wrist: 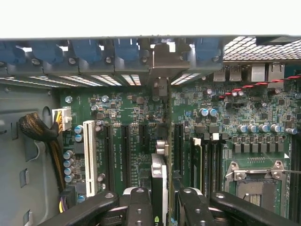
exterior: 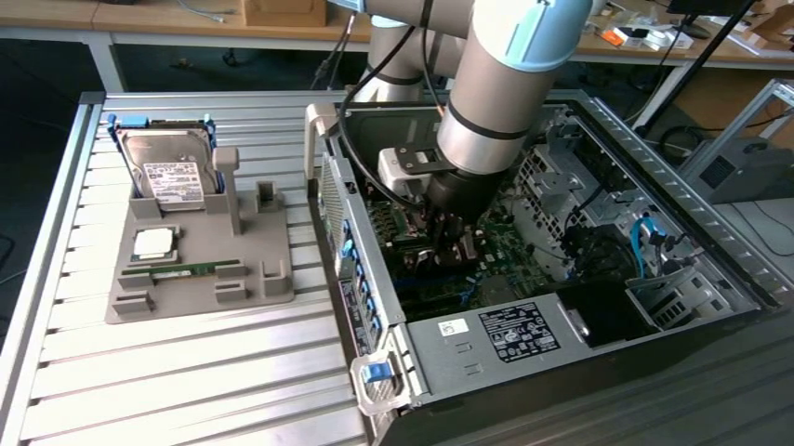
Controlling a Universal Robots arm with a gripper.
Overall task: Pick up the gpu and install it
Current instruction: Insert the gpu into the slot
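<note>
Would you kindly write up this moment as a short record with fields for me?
setting: open computer case on a slatted metal table
gripper: inside the case, above the motherboard
held: gpu, seen edge-on between the fingers, its metal bracket toward the case's rear slot openings
gpu position: over the row of expansion slots; whether it is seated cannot be told
grey tray beside the case: holds a hard drive, a processor chip and a RAM stick
</note>
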